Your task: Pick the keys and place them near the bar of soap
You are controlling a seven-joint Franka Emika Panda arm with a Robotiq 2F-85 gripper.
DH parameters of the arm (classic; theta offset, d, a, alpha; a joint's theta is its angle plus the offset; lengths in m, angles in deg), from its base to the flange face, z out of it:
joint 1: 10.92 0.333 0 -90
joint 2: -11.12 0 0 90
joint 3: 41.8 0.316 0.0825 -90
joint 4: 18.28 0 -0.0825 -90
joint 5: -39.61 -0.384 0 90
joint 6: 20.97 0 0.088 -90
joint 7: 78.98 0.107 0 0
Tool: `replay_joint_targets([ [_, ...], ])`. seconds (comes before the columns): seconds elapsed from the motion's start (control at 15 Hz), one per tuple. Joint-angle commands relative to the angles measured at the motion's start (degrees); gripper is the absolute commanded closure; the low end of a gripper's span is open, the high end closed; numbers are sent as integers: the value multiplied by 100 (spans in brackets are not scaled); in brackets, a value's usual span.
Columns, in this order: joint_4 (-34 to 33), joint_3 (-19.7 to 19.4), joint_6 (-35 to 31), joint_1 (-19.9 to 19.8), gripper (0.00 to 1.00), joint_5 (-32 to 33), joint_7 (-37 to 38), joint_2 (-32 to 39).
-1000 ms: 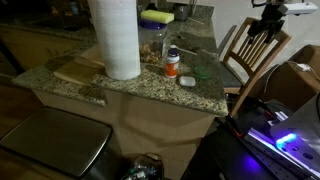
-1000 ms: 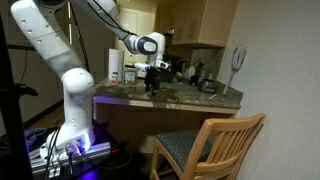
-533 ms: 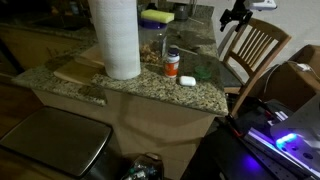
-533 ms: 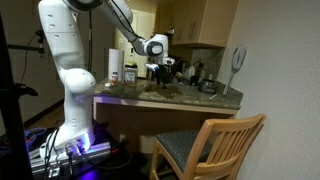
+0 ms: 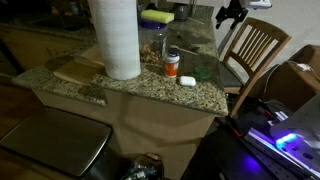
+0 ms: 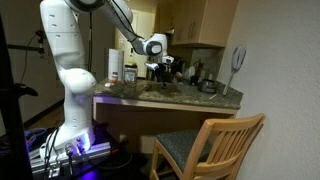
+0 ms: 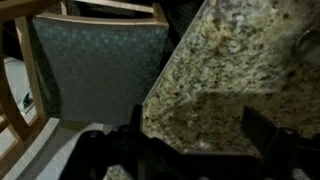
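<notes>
Bar of soap [image 5: 187, 80] — long axis crosswise

In an exterior view, the counter [image 5: 140, 92] is being seen from close up, from a bit above one corner, with the paper roll [image 5: 118, 40] big in front. In an exterior view, the counter [image 6: 170, 99] is being watched from far back and from the side, so the whole robot arm [image 6: 66, 40] is being shown. The wrist view is being pointed down at the counter's edge [image 7: 240, 70] from close by. The wooden chair [image 5: 268, 28] is being caught by all three views.
</notes>
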Motion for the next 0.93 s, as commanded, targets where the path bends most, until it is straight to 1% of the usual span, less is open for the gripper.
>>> replay_joint_targets([
  [0.0,17,208,-925,298,0,-591,249,-16],
  [0.13,-180,334,-1260,447,0,-834,402,173],
  [0.2,-291,442,-1505,461,0,-754,628,390],
  [0.27,-339,652,-1852,272,0,-139,1261,631],
  [0.33,-371,685,-1791,272,0,-25,1426,698],
  [0.4,-316,714,-1798,234,0,280,1694,683],
  [0.47,-181,597,-1646,397,0,-54,1350,405],
  [0.6,-218,621,-1714,388,0,172,1623,594],
  [0.73,-208,618,-1635,386,0,219,1565,626],
  [0.87,-353,644,-1764,392,0,421,1502,982],
])
